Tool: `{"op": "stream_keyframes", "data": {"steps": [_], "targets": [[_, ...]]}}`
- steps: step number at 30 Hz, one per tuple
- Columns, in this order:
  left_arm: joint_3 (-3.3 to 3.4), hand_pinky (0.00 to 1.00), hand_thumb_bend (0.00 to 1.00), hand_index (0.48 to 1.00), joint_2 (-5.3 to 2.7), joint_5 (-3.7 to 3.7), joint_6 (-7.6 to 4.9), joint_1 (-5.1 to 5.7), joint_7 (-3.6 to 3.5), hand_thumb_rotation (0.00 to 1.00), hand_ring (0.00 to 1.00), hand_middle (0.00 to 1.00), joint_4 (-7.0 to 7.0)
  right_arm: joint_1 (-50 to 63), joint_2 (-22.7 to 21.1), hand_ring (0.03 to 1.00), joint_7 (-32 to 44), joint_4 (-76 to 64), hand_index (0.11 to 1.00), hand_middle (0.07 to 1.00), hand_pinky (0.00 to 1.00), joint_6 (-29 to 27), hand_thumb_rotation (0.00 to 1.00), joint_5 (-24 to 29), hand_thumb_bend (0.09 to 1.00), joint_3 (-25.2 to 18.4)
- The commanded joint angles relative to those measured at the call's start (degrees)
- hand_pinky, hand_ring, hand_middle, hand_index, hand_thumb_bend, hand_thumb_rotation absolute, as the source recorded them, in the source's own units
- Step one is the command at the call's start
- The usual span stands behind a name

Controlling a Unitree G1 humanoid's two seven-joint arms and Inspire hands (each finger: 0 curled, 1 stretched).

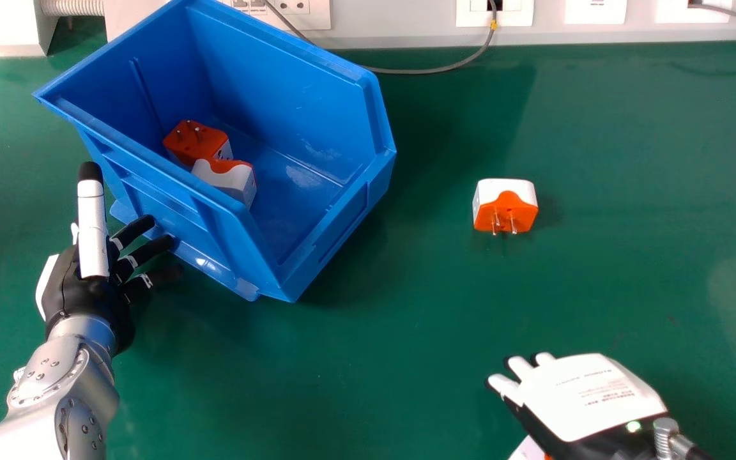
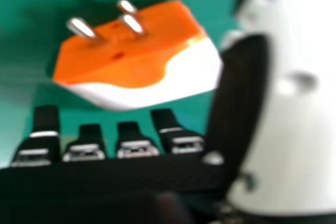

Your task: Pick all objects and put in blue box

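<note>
I've my print-backed right hand [image 1: 582, 393] open, empty, just beside an adapter [image 2: 136, 61], far from the bench's [image 1: 393, 364] back edge.

Beside the left hand's fingers [image 1: 151, 250] there is one blue box [image 1: 342, 220] with two adapters [image 1: 192, 142]; near the right hand's fingers [image 1: 505, 385], one adapter [image 2: 131, 61]; farther from them, one more adapter [image 1: 507, 207].

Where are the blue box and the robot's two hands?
Blue box [image 1: 272, 83]: head view, inside wall.
Left hand [image 1: 84, 297]: head view, black part.
Right hand [image 1: 588, 393]: head view, white back.
</note>
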Motion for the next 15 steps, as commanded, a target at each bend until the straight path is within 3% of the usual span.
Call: {"op": "stream_keyframes", "data": {"steps": [1,5,11,13,15], "targets": [[-0.17,0.65,0.86,0.886,-0.23,0.15,1.47,0.86,0.04,0.94,0.73,0.83,-0.34,-0.5,0.5,1.0,-2.8,0.4,0.928,1.0,0.85,0.6,0.14,-0.1,1.0,-0.6],[-0.07,0.65,0.86,0.886,-0.18,0.13,0.98,0.71,-0.35,0.94,0.73,0.83,0.42,0.0,1.2,0.995,-6.5,1.9,0.918,1.0,0.83,1.1,0.11,0.0,0.996,-0.6],[-0.13,0.65,0.86,0.886,-0.09,0.51,0.89,0.57,-0.33,0.94,0.73,0.83,0.78,0.1,-1.0,0.974,-14.1,5.0,0.899,1.0,0.75,-0.4,0.08,-0.3,0.976,0.0],[-0.21,0.65,0.86,0.887,-0.1,0.55,1.04,0.55,-0.24,0.94,0.73,0.83,0.63,-0.1,-2.3,0.963,-17.7,6.4,0.892,0.999,0.71,-1.6,0.07,0.0,0.948,0.0],[-0.21,0.65,0.86,0.887,-0.15,0.46,1.3,0.72,-0.2,0.94,0.73,0.83,0.18,-0.3,-3.2,0.902,-21.3,7.6,0.859,0.968,0.59,-2.6,0.03,0.7,0.81,-0.1]]}}
